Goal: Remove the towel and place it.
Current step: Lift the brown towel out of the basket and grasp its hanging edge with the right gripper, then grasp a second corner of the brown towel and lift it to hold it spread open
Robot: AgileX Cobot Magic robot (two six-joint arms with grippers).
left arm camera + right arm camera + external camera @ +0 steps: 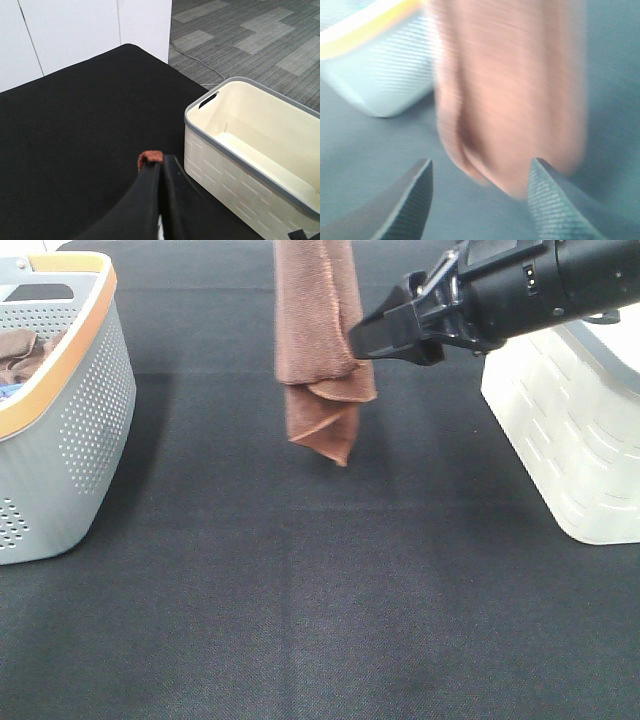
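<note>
The reddish-brown towel (322,350) hangs folded in a long strip from above the top edge of the exterior view, its lower tip just above the black table. My left gripper (161,169) is shut on the towel's top edge, and only a small tuft of the towel (150,156) shows past the fingertips. This gripper is out of the exterior view. My right gripper (358,343) is open, with its tips right beside the hanging towel at mid-height. In the blurred right wrist view the towel (510,90) hangs just beyond the open right gripper (480,170).
A grey perforated basket with an orange rim (70,410) stands at the left and holds another brown cloth (20,355); this basket also shows in the right wrist view (380,65). A white basket with a grey rim (570,440) stands at the right and shows empty in the left wrist view (215,170). A black cloth (320,590) covers the table.
</note>
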